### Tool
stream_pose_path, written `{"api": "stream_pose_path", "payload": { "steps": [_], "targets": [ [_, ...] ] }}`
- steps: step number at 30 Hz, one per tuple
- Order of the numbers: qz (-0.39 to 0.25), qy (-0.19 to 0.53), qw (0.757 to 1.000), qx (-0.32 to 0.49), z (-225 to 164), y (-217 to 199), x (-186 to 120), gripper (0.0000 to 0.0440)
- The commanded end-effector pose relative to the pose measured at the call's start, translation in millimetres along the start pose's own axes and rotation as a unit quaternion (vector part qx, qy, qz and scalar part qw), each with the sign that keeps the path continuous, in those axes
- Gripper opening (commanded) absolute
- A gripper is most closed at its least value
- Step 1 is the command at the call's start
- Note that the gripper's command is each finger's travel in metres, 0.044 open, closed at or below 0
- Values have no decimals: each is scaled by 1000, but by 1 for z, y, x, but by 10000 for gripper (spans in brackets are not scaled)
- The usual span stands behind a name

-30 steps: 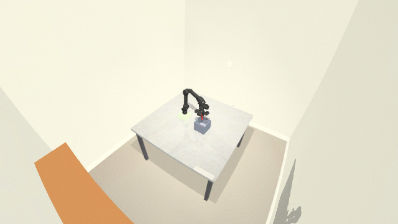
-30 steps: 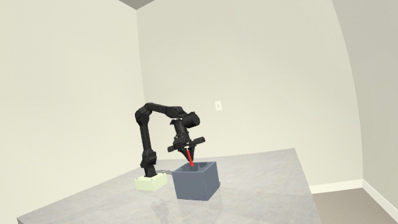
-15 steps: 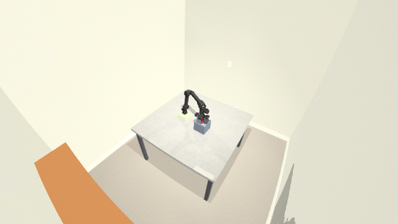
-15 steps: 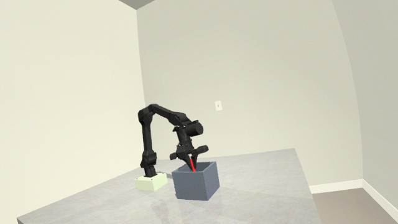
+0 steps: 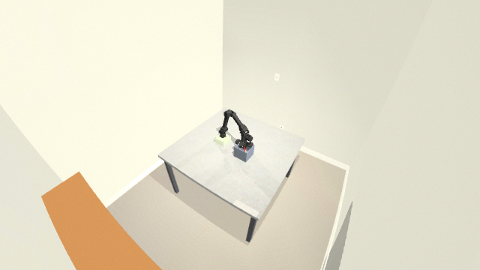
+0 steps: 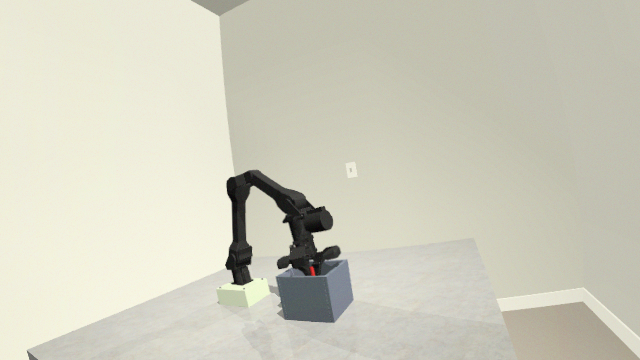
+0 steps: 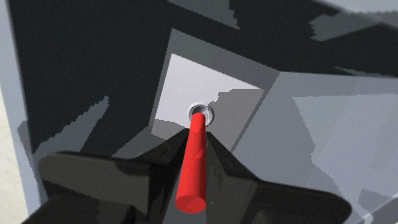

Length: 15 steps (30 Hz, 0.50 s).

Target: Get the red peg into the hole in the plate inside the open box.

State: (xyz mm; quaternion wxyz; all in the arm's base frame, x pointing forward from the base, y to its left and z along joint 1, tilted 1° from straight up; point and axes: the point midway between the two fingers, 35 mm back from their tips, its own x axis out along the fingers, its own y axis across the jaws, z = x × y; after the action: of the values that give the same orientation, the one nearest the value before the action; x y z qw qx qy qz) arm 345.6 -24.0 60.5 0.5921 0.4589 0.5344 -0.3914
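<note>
One pale green base block [image 5: 222, 140] [image 6: 232, 296] stands at the left on the grey table [image 5: 202, 161] [image 6: 425, 300], and from it the black robot arm [image 5: 237, 121] [image 6: 239, 220] arches over to the slate-blue open box [image 5: 239, 153] [image 6: 306, 299] [image 7: 345, 105]. The gripper [image 5: 244, 148] [image 6: 311, 272] [image 7: 196, 134] is closed on the red peg [image 5: 244, 149] [image 6: 312, 271] [image 7: 192, 175], its fingertips below the rim. Its broad sides reach out near the rim in the exterior view; if the arm sinks much further, the left one, then the right, could catch on a wall and stop the descent or shove the box, though whether either touches cannot be told. Down inside, the light square plate [image 7: 185, 80] has its round hole [image 7: 199, 108] just behind the peg's far end, which overlaps the near edge of the ring. Whether the tip has entered or merely lines up from this angle is unclear. A slight sideways error or tilt could land it on that ring, and pressing on might then jam it or twist it between the fingers. Opening early, before the peg is seated, could let it topple against the right-hand wall.
</note>
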Motion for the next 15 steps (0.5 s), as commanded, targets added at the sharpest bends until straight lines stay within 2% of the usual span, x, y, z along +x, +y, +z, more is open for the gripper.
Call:
{"api": "stream_pose_path", "payload": {
  "steps": [1,6,12,15],
  "targets": [
    [-9,1,1000,-8,1,-1,8,16],
    [-25,8,1000,-15,1,-3,16,105],
    [-23,20,999,-17,6,2,11,111],
    [-20,36,999,-12,9,3,8,134]
  ]
}}
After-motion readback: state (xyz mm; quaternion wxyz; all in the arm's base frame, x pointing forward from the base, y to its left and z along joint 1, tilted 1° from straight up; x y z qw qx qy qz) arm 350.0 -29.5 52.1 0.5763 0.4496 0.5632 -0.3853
